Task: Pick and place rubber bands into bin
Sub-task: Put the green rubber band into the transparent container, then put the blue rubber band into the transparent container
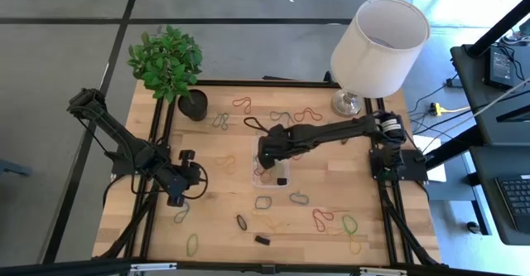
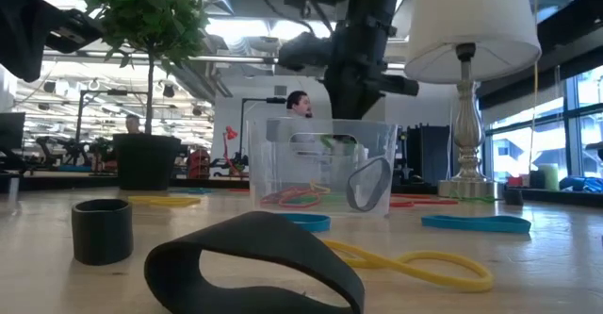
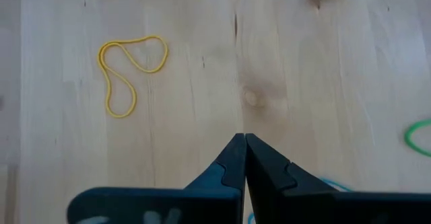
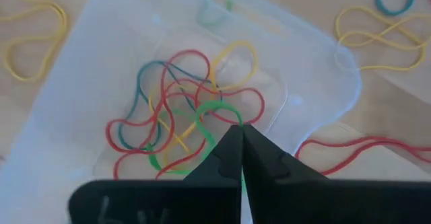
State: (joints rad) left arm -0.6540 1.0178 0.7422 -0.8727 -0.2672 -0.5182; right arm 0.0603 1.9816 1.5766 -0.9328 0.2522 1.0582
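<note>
The clear bin [image 1: 255,179] stands at the table's middle, with several red, yellow and blue-green rubber bands [image 4: 168,109] lying on its floor. My right gripper [image 4: 241,126] hovers over the bin, pointing down, shut on a green rubber band [image 4: 210,109]. In the low view that green band [image 2: 332,142] shows inside the bin's top. My left gripper [image 3: 244,136] is shut on nothing above bare wood at the left, near a yellow band [image 3: 128,69]. Other loose bands [image 1: 321,218] lie scattered over the table. My right gripper pinches the green rubber band between its two fingers at one point of the loop [image 4: 229,116]. The fingers come from above, pointing steeply down. The band's loop hangs slack below them, over the bands in the bin; whether it touches them I cannot tell.
A white-shaded lamp [image 1: 377,48] stands at the far right and a potted plant [image 1: 192,104] at the far left. A black band [image 2: 250,257] and a small black ring [image 2: 102,229] lie near the front edge. Bare wood lies under my left gripper.
</note>
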